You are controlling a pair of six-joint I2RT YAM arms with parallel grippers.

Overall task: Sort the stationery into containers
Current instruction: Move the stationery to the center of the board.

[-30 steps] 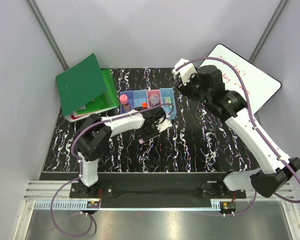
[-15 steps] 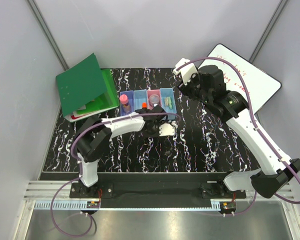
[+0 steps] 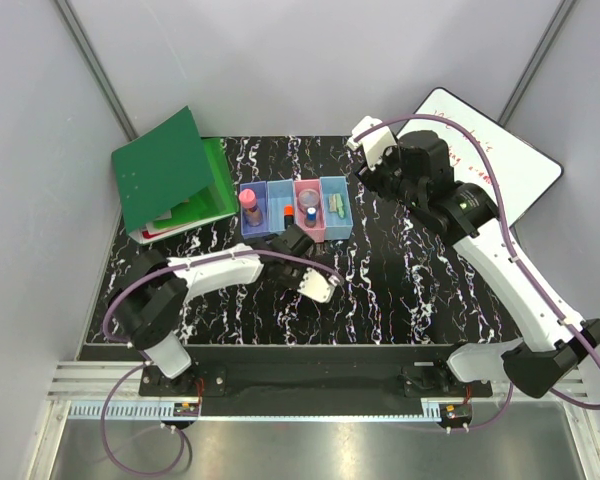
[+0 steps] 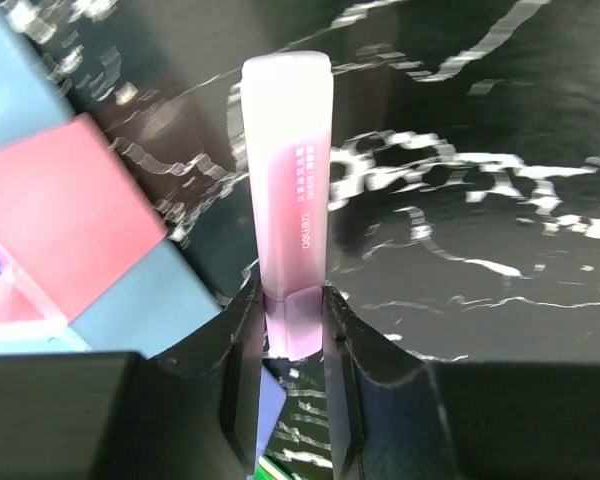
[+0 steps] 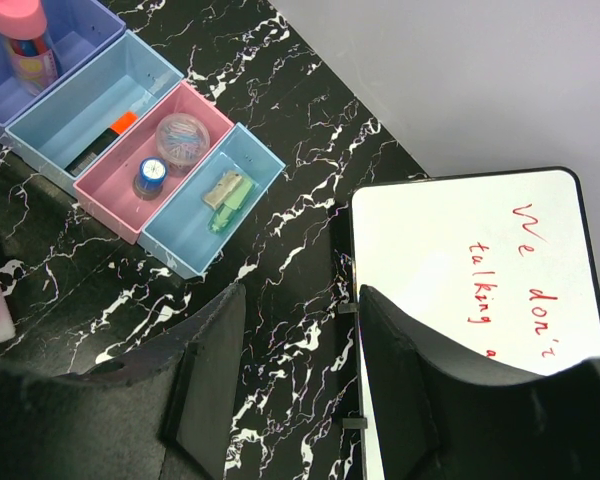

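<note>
My left gripper is shut on the end of a pale pink highlighter, which sticks out ahead of the jaws just above the black marbled table. In the top view this gripper sits just in front of the containers. The containers are joined in a row: purple-blue with a pink-capped marker, light blue with an orange-capped marker, pink with a round grey piece and a blue piece, light blue with a green highlighter. My right gripper is open and empty, high at the back right.
A whiteboard with red writing leans at the back right, its edge below my right gripper. An open green folder stands at the back left beside the purple-blue bin. Grey walls close in both sides.
My left arm has folded lower and its wrist has swung round in front of the bins. The pink highlighter is still between its jaws. The right arm is still.
</note>
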